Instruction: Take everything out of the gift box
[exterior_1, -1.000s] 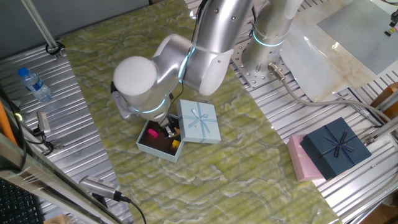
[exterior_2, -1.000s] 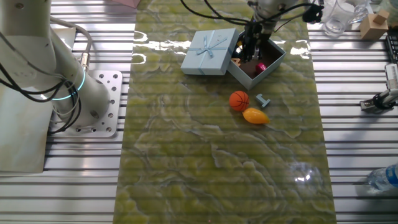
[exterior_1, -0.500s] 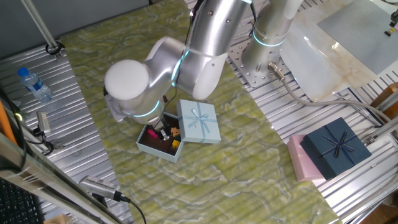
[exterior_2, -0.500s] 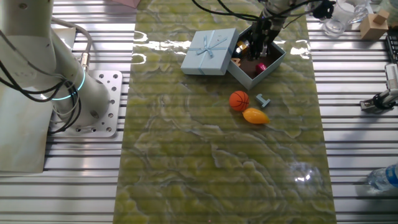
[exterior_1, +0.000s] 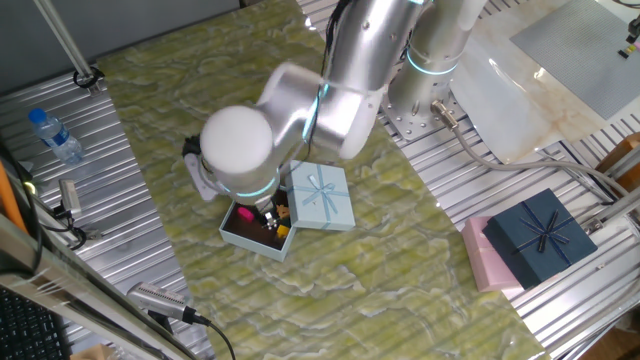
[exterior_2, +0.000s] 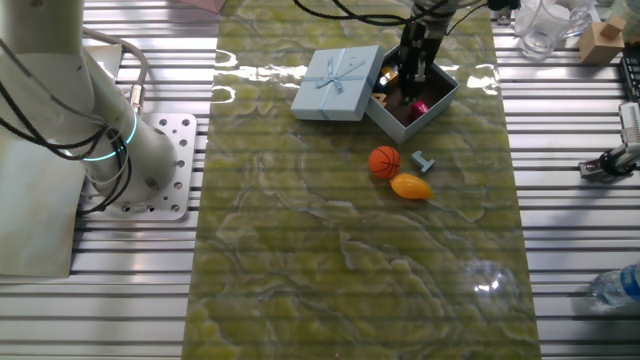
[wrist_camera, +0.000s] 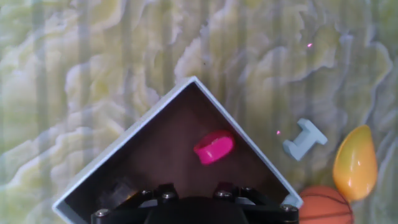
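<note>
While the gripper's (exterior_2: 413, 72) spread cannot be told, a magenta piece (wrist_camera: 214, 147) is seen below it inside the gift box (wrist_camera: 118, 144).

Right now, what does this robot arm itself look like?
The arm is smooth silver-grey metal with rounded white joint caps and thin glowing cyan rings at the joints. Its gripper is slim and black. Grey cables leave the base, which is bolted to a perforated plate.
</note>
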